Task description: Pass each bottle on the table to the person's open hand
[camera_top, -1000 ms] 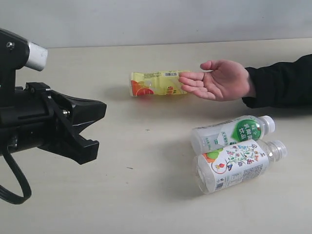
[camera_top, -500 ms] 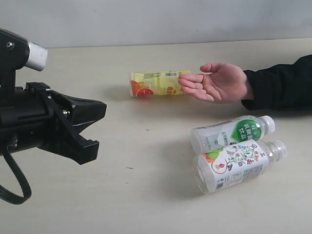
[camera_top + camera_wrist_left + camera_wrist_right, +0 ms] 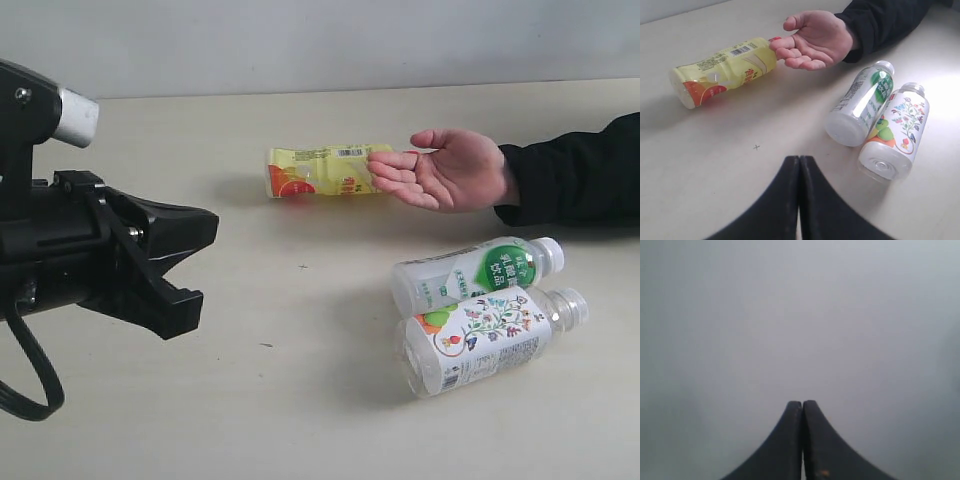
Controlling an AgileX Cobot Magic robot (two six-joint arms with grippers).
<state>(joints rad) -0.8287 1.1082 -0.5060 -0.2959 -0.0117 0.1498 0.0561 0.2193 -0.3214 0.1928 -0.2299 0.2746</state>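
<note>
Left gripper (image 3: 800, 161) has its jaws pressed together, empty. Ahead of it the yellow bottle (image 3: 722, 70) lies with its cap end at the hand (image 3: 815, 37); 2 white-capped bottles (image 3: 860, 110) lie nearer, touching each other. Right gripper (image 3: 802, 403) is closed too.

Soft light is falling from the right, laying faint shadows left of the bottles (image 3: 475, 275); the right wrist view is showing grey haze.
</note>
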